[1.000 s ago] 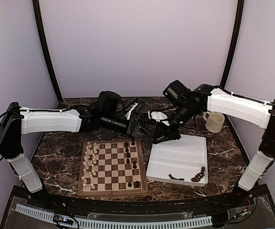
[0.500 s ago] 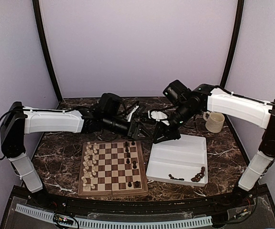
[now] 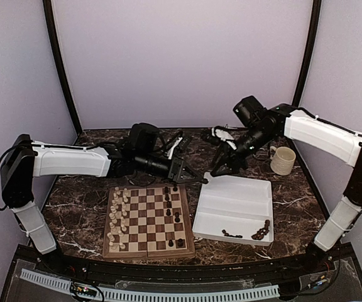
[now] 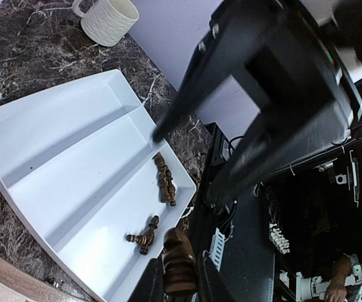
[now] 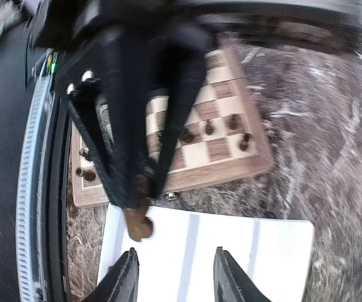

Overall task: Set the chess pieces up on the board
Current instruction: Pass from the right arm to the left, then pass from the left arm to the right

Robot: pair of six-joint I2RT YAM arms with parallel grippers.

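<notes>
1. As I look down from the overhead camera, the board (image 3: 149, 254) lies nearest me on the marbled table (image 3: 74, 201). The cream chessmen (image 3: 115, 211) fill its two left files, and a few dark chessmen (image 3: 176, 217) stand scattered along its right side.
2. Just to the right of the board sits the white tray (image 3: 231, 198). Its nearest compartment holds loose dark pieces (image 3: 259, 231) lying on their sides toward the right end.
3. Farther back, the left gripper (image 3: 192, 179) hangs above the gap between the board's far right corner and the tray's far left corner. Its jaws are pinched nearly together on a single dark piece (image 4: 178, 267). I see that piece clamped between the fingertips in the left wrist view, with the tray beneath it.
4. Just beyond and to the right, the right gripper (image 3: 222, 167) hovers apart from the left one. Its own camera shows its two fingers spread with nothing between them, and the left gripper's tips and the brown piece lie in front of it.
5. Farthest off, a cream ribbed mug (image 3: 283, 160) stands upright on the table, past the tray's far right corner.
</notes>
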